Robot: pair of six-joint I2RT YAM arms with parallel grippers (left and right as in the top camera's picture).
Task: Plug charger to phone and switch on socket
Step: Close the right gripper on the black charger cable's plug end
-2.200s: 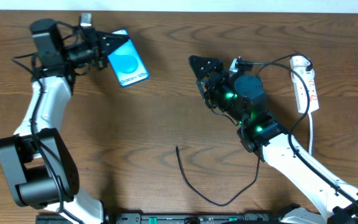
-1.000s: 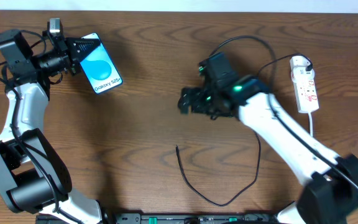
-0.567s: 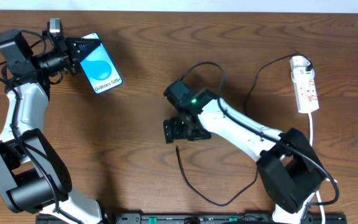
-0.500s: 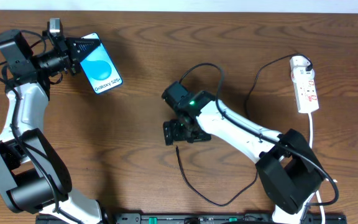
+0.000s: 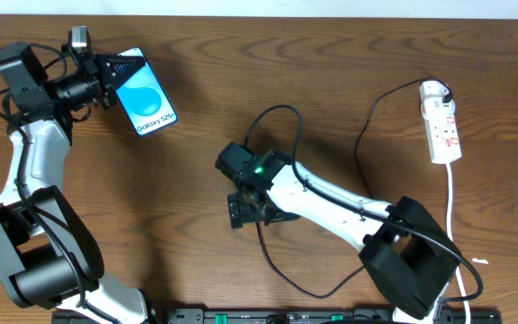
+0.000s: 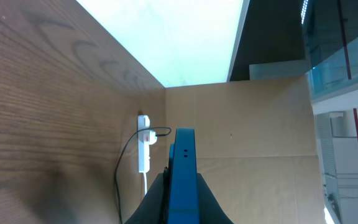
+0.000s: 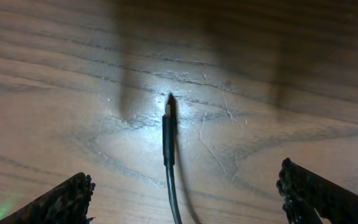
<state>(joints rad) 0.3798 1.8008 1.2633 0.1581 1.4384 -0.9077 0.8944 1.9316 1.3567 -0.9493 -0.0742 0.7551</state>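
- The charger's plug tip lies flat on the tabletop, near the middle and toward the front edge. Its black cable trails back in a loose curve.
- In the right wrist view the tip points away from the camera. The cable's long axis runs straight back toward the wrist, between the two fingers and a little left of centre.
- The right jaws are spread wide and hold nothing. They straddle the cable from above without touching it, and the tip lies just ahead of them.
- The jaws would close across the cable's axis, so lowering and pinching just behind the tip looks like the fitting move.
- The right arm is far nearer the plug than the left.
- The phone is at the far left, well apart from the plug. The left jaws are clamped on one end of it, and it shows edge-on in the left wrist view.
- The socket lies at the far right, long axis running far to near, away from both arms.
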